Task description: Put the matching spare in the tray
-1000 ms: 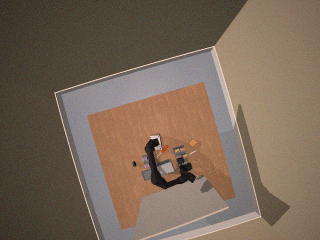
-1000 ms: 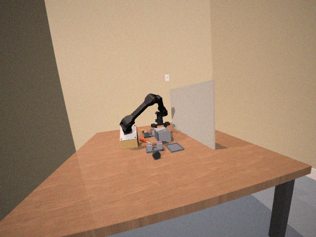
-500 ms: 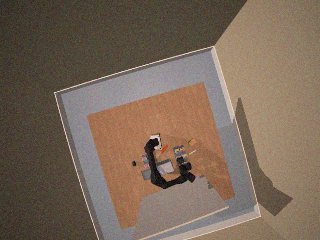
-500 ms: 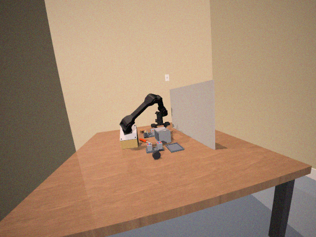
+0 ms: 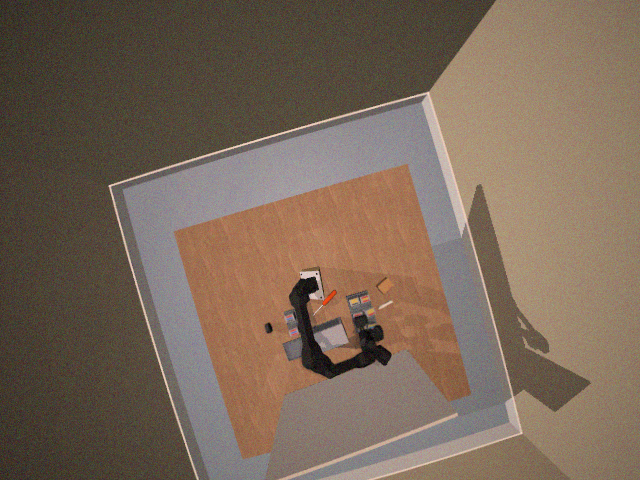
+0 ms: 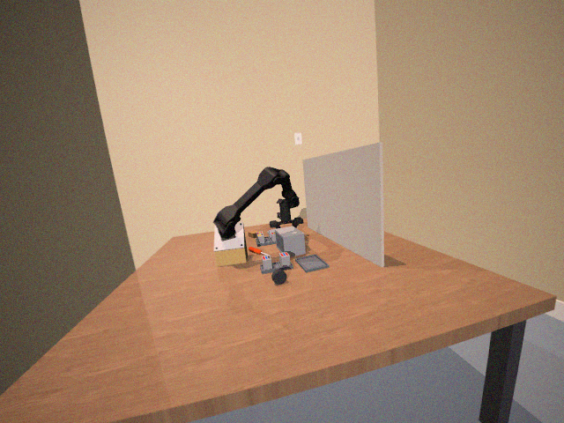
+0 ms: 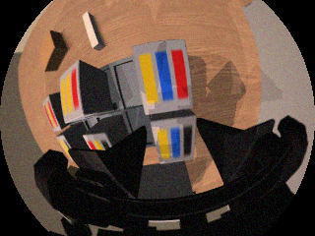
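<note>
My gripper [image 7: 171, 125] [image 5: 368, 330] [image 6: 285, 222] is open and points down over the far group of spares [image 5: 360, 300]. In the wrist view a grey spare [image 7: 164, 79] with yellow, blue and red stripes stands beyond the two dark fingers, near the top centre. A second spare [image 7: 79, 88] with yellow and red stripes stands to its left. Two more spares [image 5: 291, 322] [image 6: 275, 260] stand on the near side. The mounted unit [image 5: 331, 333] [image 6: 290, 240], a grey cube, stands beside the flat dark tray [image 5: 290, 352] [image 6: 312, 263]. The unit's back face is hidden.
An orange screwdriver [image 5: 325, 299] [image 6: 257, 250] lies by the arm's base box [image 6: 230, 255]. A black cylinder [image 5: 268, 327] [image 6: 278, 276], a tan block [image 5: 384, 284] [image 7: 55, 46] and a white stick [image 5: 385, 305] [image 7: 93, 29] lie around. A tall grey panel [image 6: 345, 200] stands close to the gripper.
</note>
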You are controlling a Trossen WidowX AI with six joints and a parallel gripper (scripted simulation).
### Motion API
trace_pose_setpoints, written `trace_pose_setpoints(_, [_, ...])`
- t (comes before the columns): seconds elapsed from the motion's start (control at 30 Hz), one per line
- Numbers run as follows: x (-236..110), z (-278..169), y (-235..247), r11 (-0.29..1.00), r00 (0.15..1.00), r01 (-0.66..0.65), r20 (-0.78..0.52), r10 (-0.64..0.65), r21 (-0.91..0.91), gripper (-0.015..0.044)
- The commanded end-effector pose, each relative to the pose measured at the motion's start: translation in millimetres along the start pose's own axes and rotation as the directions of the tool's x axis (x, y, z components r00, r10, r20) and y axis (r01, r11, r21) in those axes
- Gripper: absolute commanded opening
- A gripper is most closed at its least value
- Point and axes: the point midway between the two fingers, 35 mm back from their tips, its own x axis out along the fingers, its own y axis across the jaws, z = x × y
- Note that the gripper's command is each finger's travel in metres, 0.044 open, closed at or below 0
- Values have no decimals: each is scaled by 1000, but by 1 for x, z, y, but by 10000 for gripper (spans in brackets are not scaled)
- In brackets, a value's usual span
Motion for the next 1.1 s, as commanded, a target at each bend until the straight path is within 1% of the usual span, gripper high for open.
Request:
trace_pose_setpoints(0.0, [2,0,1,1000,1000,-1,-5,1,-6,300])
trace_pose_setpoints(0.87, [2,0,1,1000,1000,-1,-5,1,-6,300])
trace_pose_setpoints(1.03, [0,0,0,1000,1000,0,0,0,0,169])
trace_pose_setpoints(1.07, [0,0,0,1000,1000,0,0,0,0,162])
